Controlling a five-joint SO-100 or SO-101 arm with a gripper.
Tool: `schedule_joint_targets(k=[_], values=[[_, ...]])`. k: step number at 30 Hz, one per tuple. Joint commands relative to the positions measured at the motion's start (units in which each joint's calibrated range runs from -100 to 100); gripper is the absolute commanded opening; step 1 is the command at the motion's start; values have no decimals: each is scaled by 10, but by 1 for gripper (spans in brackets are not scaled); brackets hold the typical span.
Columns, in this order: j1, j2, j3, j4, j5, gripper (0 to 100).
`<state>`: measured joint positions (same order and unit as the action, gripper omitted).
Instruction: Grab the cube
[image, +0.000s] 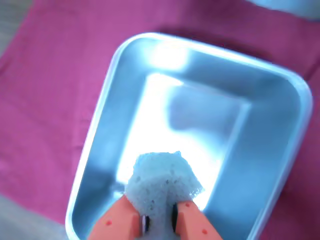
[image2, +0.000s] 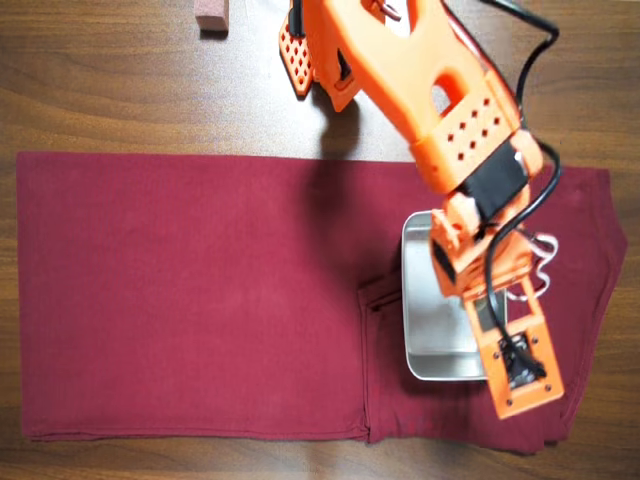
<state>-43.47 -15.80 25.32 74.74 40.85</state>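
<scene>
In the wrist view my gripper (image: 159, 210) is shut on the cube (image: 162, 180), a pale, speckled, sponge-like block pinched between the two orange fingers (image: 117, 220). It is held above the inside of the metal tray (image: 100, 115), near the tray's near wall. I cannot tell whether the cube touches the tray floor. In the overhead view the orange arm (image2: 440, 100) reaches over the tray (image2: 430, 330) and hides both the cube and the fingertips.
The tray sits on a dark red cloth (image2: 200, 300) spread over a wooden table (image2: 100, 80). A reddish-brown block (image2: 211, 15) lies at the top edge of the overhead view, off the cloth. Black cables (image2: 530, 50) run along the arm.
</scene>
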Motion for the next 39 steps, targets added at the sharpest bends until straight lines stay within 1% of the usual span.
schedule_joint_targets(k=[1, 5, 6, 8, 10, 14, 18, 19, 20, 22, 23, 25, 26, 27, 29, 30, 31, 33, 37, 39], values=[[34, 7, -24, -28, 12, 0], [49, 16, -20, -34, 11, 2], [51, 16, -20, -34, 6, 8], [63, 14, -20, -26, 11, 17], [77, 16, -19, -15, 18, 23], [80, 17, -19, -7, 16, 30], [82, 16, -20, -22, 20, 31], [89, 14, -20, -36, 22, 28], [104, 8, -18, -64, 29, 23], [156, -13, 8, -228, 33, 5], [186, -26, 24, -275, 46, 0], [243, -102, 103, -346, 78, 0], [269, -160, 181, -412, 92, 0], [296, -213, 238, -439, 100, 0], [344, -304, 342, -458, 105, 0], [370, -348, 416, -490, 113, 0], [398, -380, 470, -505, 116, 0], [437, -437, 555, -499, 116, 0], [442, -586, 687, -416, 117, 0], [438, -638, 719, -366, 116, 0]])
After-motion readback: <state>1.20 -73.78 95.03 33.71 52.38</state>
